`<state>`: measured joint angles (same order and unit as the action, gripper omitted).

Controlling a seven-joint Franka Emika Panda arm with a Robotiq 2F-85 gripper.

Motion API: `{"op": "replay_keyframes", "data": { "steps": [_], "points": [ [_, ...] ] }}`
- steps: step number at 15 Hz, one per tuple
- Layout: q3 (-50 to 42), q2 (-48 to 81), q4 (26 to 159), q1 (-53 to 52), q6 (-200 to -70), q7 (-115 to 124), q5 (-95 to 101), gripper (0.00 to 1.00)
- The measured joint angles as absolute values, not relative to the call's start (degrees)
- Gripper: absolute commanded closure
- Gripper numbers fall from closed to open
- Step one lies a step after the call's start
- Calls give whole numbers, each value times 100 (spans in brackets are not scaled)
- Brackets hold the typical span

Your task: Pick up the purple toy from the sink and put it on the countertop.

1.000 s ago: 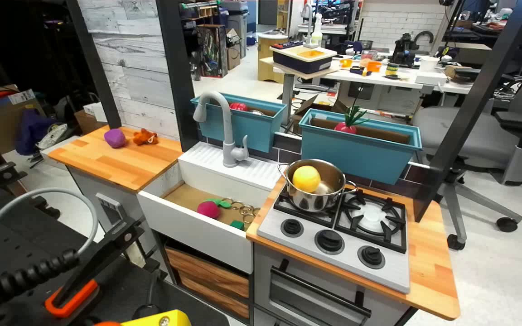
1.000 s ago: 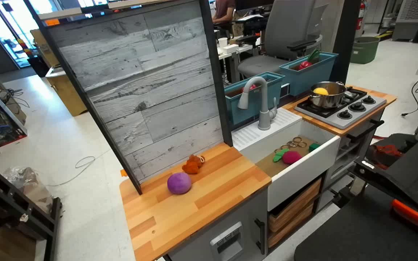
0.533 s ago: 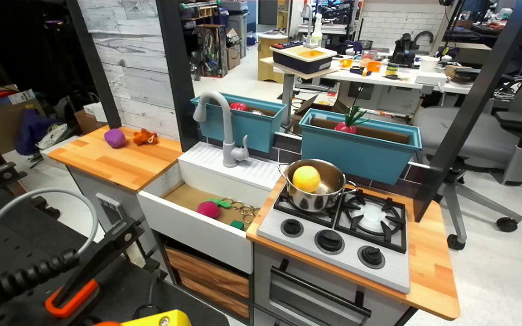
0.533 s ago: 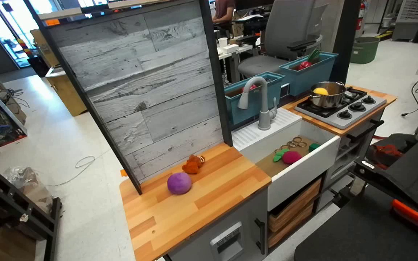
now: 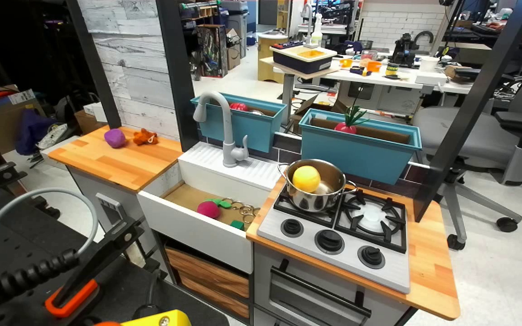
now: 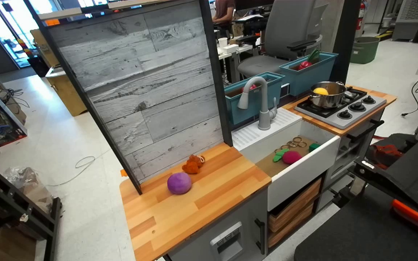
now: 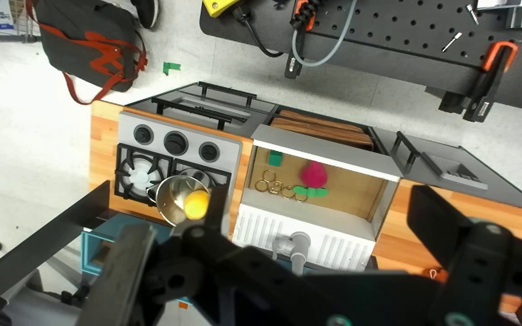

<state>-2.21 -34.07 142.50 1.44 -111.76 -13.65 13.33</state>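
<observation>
Okay so, reddish-purple toy (image 7: pixel 314 175) first: it's down in the sink (image 6: pixel 305 174), on the tan bottom near the front wall, with green leaves (image 7: pixel 311 192) right up against it on the back side. Some gold rings (image 7: pixel 275 186) are bunched beside the leaves, and a green block (image 7: pixel 275 158) sits over in the front corner by the stove (image 5: pixel 350 253). The end effector (image 7: pixel 318 194) is spread wide in the wrist view, fingers (image 7: pixel 215 208) far apart and kinda blurry, and it's got hold of nothing. From that angle one finger overlaps the stove and the other overlaps the plain wooden tabletop (image 6: pixel 194 214). On that tabletop there's a violet ball (image 5: pixel 115 138) with an orange toy (image 5: pixel 141 136) just beside it, a gap showing in an exterior view. The steel pot (image 5: pixel 315 203) on the stove has a yellow fruit (image 5: pixel 306 179) inside. Grey faucet (image 5: pixel 228 131) stands at the sink's back edge, and two teal planters (image 5: pixel 351 154) line up behind, something red in each.
</observation>
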Motion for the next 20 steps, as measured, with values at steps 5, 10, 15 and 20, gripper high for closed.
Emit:
{"op": "replay_keyframes", "data": {
  "steps": [5,10,15,20],
  "points": [
    [-222,-3218,14278,142,-11359,-1199,1334,0],
    [-223,-1987,14389,142,-12662,-923,1344,0],
    [-223,-389,14174,142,-14133,-663,1191,0],
    [-185,1308,13212,143,-14680,-596,395,0]
  ]
}}
